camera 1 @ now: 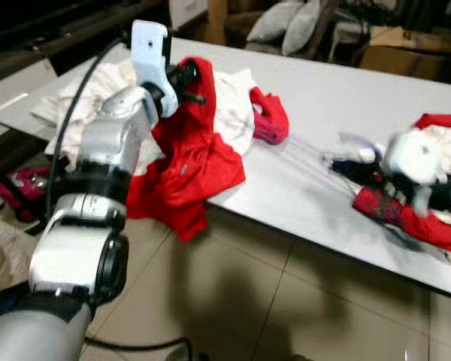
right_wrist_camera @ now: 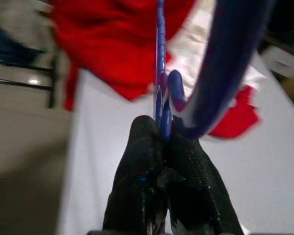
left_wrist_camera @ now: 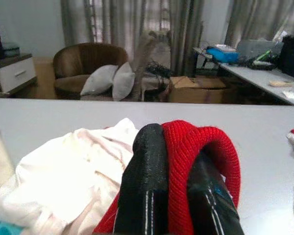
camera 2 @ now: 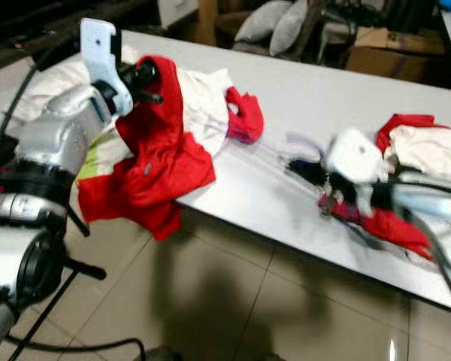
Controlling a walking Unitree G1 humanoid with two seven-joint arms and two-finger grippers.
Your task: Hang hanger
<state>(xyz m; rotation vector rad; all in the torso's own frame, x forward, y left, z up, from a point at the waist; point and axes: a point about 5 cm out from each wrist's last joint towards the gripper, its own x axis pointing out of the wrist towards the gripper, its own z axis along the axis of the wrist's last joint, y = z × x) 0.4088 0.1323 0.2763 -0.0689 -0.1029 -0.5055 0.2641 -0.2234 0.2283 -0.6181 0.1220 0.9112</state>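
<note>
2 grips: left hand (left_wrist_camera: 174, 191) on red garment (camera 1: 188, 162), right hand (right_wrist_camera: 162, 147) on blue hanger (right_wrist_camera: 220, 68).

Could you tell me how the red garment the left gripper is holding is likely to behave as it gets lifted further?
Probably floppy: the red garment sags in folds below the left gripper and drapes over the table edge. It likely won't slip easily, since the ribbed knit is pinched between the fingers. It may drag against the white clothes beside it.
</note>
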